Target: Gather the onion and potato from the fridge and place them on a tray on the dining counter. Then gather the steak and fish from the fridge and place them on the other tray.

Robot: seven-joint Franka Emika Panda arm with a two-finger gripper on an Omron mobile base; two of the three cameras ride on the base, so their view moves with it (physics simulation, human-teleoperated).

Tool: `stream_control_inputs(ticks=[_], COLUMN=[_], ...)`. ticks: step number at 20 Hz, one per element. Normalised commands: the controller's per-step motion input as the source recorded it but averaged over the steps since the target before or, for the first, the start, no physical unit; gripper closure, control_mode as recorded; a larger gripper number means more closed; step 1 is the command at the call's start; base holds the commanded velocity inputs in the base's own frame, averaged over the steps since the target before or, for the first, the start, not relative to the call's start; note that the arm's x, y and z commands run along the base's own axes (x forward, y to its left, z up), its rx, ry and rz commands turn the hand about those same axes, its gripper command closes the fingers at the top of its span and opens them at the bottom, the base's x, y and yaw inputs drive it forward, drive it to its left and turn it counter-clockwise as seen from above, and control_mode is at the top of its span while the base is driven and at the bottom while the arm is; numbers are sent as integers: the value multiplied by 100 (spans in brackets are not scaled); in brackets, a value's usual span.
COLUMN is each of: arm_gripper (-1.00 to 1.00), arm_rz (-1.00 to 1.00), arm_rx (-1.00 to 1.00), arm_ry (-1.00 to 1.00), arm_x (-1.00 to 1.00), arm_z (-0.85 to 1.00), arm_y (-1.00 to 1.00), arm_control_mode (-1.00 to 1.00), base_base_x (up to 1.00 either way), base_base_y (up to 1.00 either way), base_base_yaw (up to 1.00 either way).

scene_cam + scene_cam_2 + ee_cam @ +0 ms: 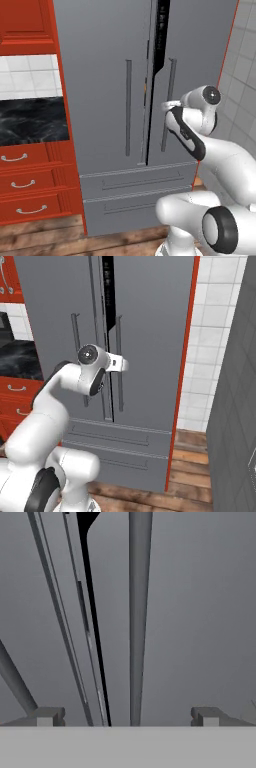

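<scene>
1. The fridge (115,100) stands straight ahead of the robot, between the red cabinets (30,165) on the left and a white tiled wall (215,346) on the right. Its right door (150,331) is still shut, with a dark control panel running down the middle that is widest at the top. The onion and potato presumably sit inside; nothing of them can be made out through the shut door.
2. The step in hand looks to be opening that right door, so the arm needs room to swing it outward to the right.
3. The right door handle (139,612), a long vertical bar, is the target. In the hand view it runs straight up between the two fingertips.
4. The gripper (127,716) is spread wide and holds nothing, one tip on each side of the bar.
5. To do it well: push forward until the bar is deep between the tips, close squarely, then pull along the door's arc, not straight back.
</scene>
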Motion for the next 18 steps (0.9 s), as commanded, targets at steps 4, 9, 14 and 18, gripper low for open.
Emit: stream_control_inputs(ticks=[4, 9, 14, 18], arm_gripper=[-100, -100, -100, -100], arm_rz=[2, 0, 0, 1], arm_rx=[1, 0, 0, 0], arm_ry=[-1, 0, -2, 0], arm_x=[36, 38, 38, 37], arm_z=[-4, -10, -20, -14], arm_y=[0, -2, 0, -1], arm_control_mode=[-100, -100, -100, -100], base_base_x=[0, 0, 0, 0], base_base_y=[0, 0, 0, 0], base_base_yaw=[0, 0, 0, 0])
